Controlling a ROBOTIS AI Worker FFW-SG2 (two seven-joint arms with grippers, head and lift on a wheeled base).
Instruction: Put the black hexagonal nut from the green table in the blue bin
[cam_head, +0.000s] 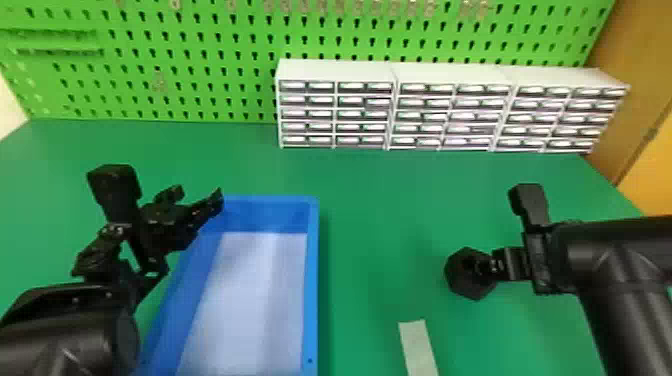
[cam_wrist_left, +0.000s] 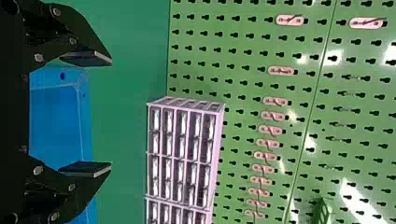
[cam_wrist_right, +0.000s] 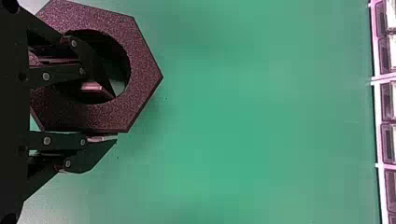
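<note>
"What's closest to us?"

"The two black arms: the left arm (cam_head: 65, 335) at the near left, the right arm (cam_head: 617, 270) coming in from the right."

"And the nut (cam_head: 457, 282)?"

"Right of the bin (cam_head: 313, 295), at the right end effector (cam_head: 486, 267). That one is grasping it by the rim: one finger (cam_wrist_right: 100, 88) goes through the hole, the other lies along a flat outer side."

"Is it off the desk (cam_head: 370, 220)?"

"Hard to say from here; the nut might be slightly raised, but I can't tell."

"What about the left end effector (cam_head: 197, 197)?"

"Released. Its fingers stand wide apart with nothing between them, near the bin's far left corner."

"Describe the bin, then."

"Blue, with a pale floor, left of the middle and reaching to the near edge of the view."

"Anything else on the desk?"

"A pale strip (cam_head: 419, 347) at the near side, between bin and right arm. White drawers (cam_head: 335, 70) stand at the far right, in front of the green pegboard (cam_head: 200, 60)."
</note>
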